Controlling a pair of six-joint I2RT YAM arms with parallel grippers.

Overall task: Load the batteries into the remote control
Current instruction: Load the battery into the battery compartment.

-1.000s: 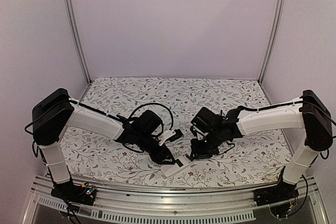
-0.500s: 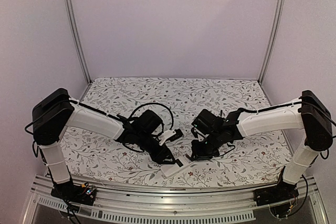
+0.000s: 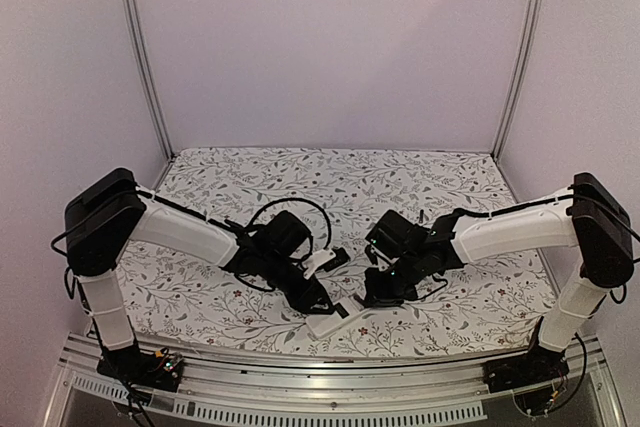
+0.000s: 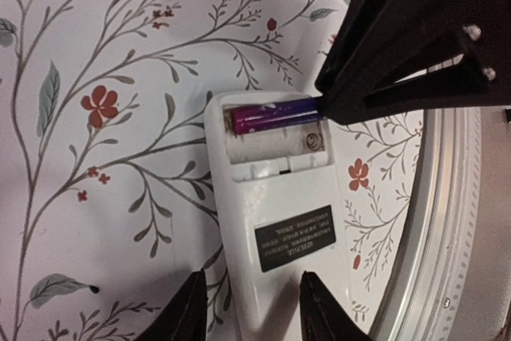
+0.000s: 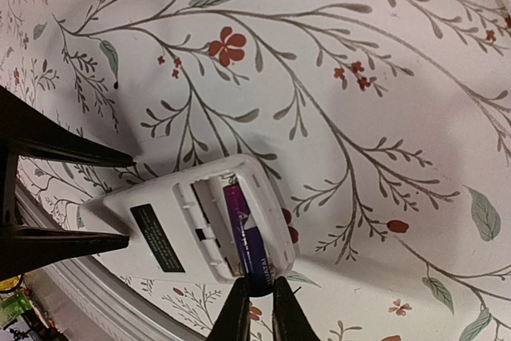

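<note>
Purple battery [image 5: 243, 237] (slim, probably slippery) is pinched at its end by the nearly closed right gripper [image 5: 259, 293]; the light, stiff remote control [image 4: 279, 197] is lying on the table under the part-open left gripper [image 4: 254, 297]

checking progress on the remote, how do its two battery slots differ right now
The outer slot of the remote holds a purple battery; the inner slot is empty, its spring bare. The right gripper pinches the battery's end at the outer slot; nothing touches the inner slot. Both sit side by side in the remote's open white back.
</note>
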